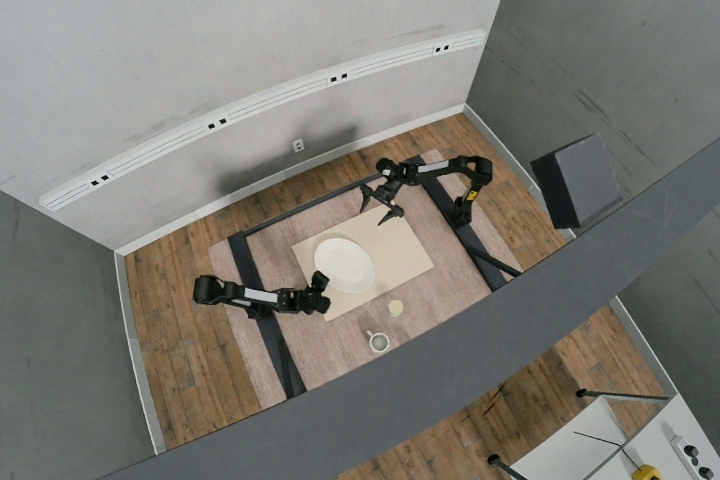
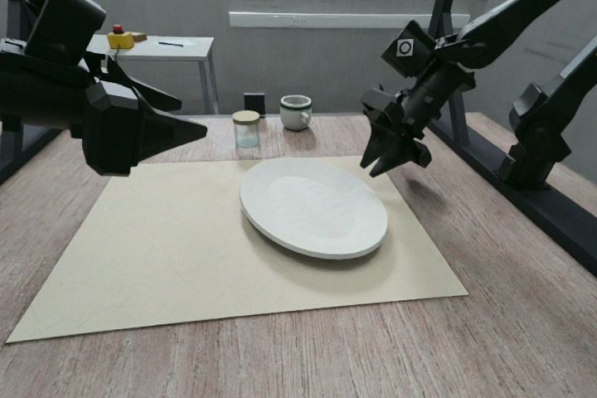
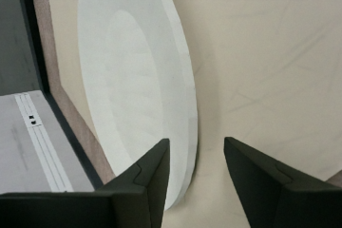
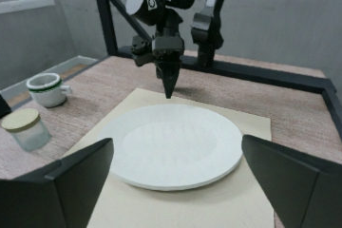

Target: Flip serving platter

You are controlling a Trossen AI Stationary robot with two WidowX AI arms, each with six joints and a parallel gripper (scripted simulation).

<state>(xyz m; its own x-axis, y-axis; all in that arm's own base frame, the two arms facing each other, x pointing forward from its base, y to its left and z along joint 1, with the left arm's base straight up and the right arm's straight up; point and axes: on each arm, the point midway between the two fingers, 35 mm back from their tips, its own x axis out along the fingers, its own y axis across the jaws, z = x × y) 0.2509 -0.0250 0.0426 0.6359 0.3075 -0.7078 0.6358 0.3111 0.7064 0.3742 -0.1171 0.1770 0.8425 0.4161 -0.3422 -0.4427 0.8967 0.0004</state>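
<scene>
The white oval serving platter (image 1: 344,264) (image 2: 313,206) (image 3: 131,71) (image 4: 174,142) lies face up on the cream drying mat (image 1: 400,249) (image 2: 167,244) (image 3: 274,71) (image 4: 202,211), towards the left arm's end. My left gripper (image 1: 322,293) (image 2: 368,168) (image 3: 197,144) is partly open and empty, pointing down near the platter's rim. In the left wrist view the rim passes behind the gap between its fingertips; I cannot tell the exact height gap. My right gripper (image 1: 370,218) (image 2: 192,117) (image 4: 178,142) is wide open and empty, above the mat's other end, clear of the platter.
A lidded glass jar (image 1: 395,307) (image 2: 246,128) (image 4: 27,129) and a green-banded mug (image 1: 378,341) (image 2: 295,112) (image 4: 47,90) stand beside the mat's long side. Dark rails (image 1: 247,263) (image 2: 562,220) run along the table edges and carry the arm bases. A dark overhead beam (image 1: 372,407) crosses the top view.
</scene>
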